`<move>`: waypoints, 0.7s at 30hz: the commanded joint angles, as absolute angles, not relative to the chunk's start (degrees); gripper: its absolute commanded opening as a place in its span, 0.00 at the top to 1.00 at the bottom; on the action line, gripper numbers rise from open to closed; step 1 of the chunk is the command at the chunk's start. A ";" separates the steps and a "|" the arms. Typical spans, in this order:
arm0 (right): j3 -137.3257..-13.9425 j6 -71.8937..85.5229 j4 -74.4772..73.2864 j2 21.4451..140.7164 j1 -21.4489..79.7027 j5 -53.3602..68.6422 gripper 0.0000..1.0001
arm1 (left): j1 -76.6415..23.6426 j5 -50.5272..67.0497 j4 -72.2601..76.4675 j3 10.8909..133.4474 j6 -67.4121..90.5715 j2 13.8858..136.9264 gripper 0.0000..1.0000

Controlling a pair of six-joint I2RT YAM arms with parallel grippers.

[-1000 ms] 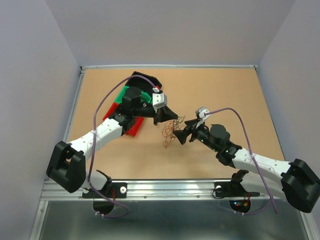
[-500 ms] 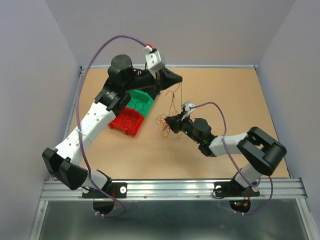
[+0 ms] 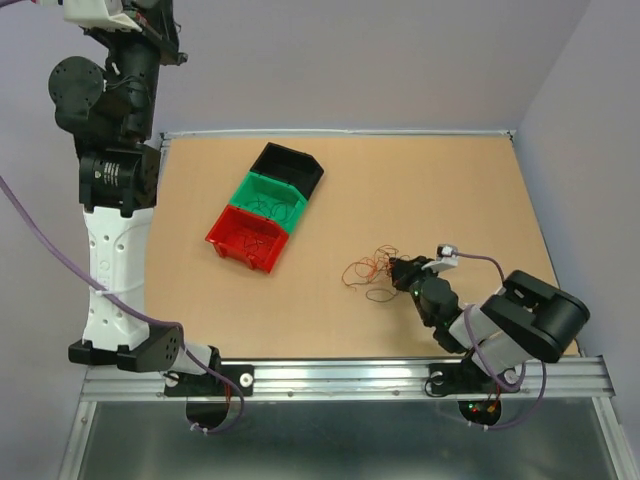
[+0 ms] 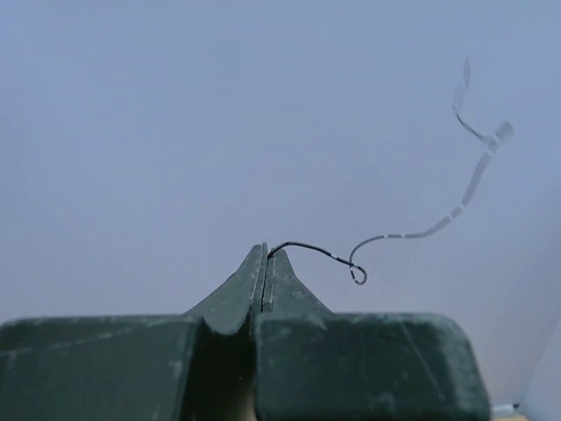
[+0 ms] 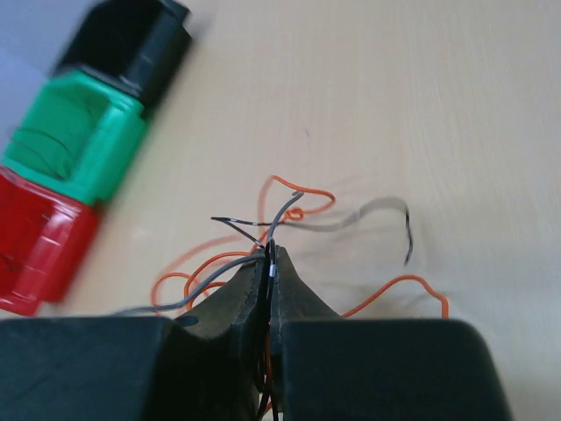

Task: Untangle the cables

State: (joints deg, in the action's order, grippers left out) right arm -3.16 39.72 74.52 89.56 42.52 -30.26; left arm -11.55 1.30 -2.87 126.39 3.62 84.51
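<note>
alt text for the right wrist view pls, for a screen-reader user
The right hand, closed, pinches a few thin grey and orange cables whose loops spread over the tan table. At upper left, blurred, a black bin, a green bin and a red bin sit in a row.

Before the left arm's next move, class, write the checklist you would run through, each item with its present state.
1. Hold of left gripper on one black wire: shut, ok.
2. That wire free of other strands: ok.
3. Hold of right gripper on the cables at the table: shut, ok.
4. Cables on the table separated: not ok, orange and grey strands cross.
5. Openings of black bin, green bin, red bin uncovered: ok.
6. Left gripper's place over the bins: cannot tell, cut off in top view.
</note>
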 commanded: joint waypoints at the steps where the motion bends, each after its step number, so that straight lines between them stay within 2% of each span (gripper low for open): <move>1: 6.85 40.96 75.08 80.28 42.54 -36.21 0.98 | -9.32 5.15 3.42 115.15 5.45 82.45 1.00; 3: 6.77 40.26 71.04 76.75 42.54 -35.25 0.96 | -9.23 11.21 4.66 110.93 3.27 81.22 1.00; 5: 6.59 39.82 68.22 71.65 42.54 -34.55 0.92 | -9.23 11.95 5.18 106.63 2.55 80.25 1.00; 8: 4.84 38.50 61.46 64.55 42.54 -32.61 0.77 | -9.23 12.30 5.72 101.79 0.26 78.58 1.00; 13: 0.27 37.00 42.04 52.67 42.54 -33.22 0.63 | -8.96 13.71 3.25 96.78 -4.04 77.35 1.00; 14: 0.18 36.65 39.05 50.91 42.54 -33.66 0.42 | -8.96 14.67 3.25 94.33 -4.30 76.04 1.00; 17: -3.07 35.60 29.82 41.17 42.54 -34.19 0.16 | -8.96 17.66 5.52 88.96 -4.13 72.62 1.00; 21: -5.53 34.72 21.11 35.17 42.63 -32.70 0.08 | -8.96 19.59 10.17 82.63 -2.03 67.78 1.00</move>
